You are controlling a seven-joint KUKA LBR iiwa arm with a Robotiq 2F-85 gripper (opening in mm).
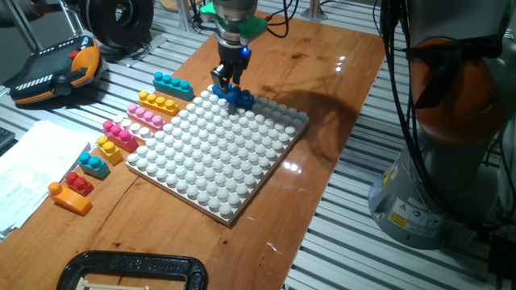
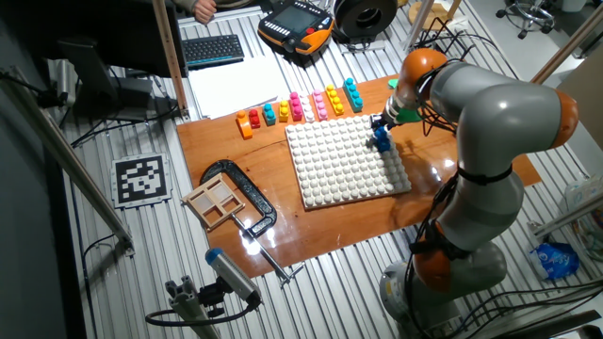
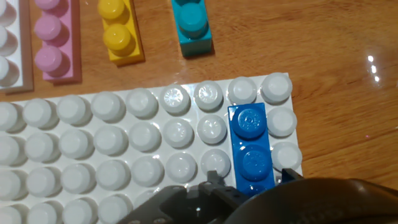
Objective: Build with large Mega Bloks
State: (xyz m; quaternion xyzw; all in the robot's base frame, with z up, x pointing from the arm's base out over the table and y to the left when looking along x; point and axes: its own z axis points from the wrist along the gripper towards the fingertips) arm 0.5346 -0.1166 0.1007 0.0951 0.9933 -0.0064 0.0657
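Note:
A dark blue Mega Blok [image 3: 251, 148] with four studs sits on the white studded baseplate [image 3: 93, 155], near its far corner. It also shows in one fixed view [image 1: 239, 98] and the other fixed view [image 2: 382, 142]. My gripper [image 3: 250, 180] is just above the blok's near end, with one finger on each side and a small gap to each, so it is open. It shows above the blok in both fixed views [image 1: 227, 78] [image 2: 381, 125]. Loose bloks lie in a row on the wood beside the plate: cyan [image 1: 172, 84], yellow [image 1: 157, 102], pink [image 1: 145, 116], magenta [image 1: 119, 134], red [image 1: 78, 183], orange [image 1: 68, 198].
A black clamp [image 1: 133, 270] grips the table's front edge, with a wooden frame [image 2: 215, 200] next to it. A teach pendant [image 1: 56, 68] and papers [image 1: 24, 173] lie off the table beside the blok row. The arm's base [image 1: 451, 129] stands on the opposite side.

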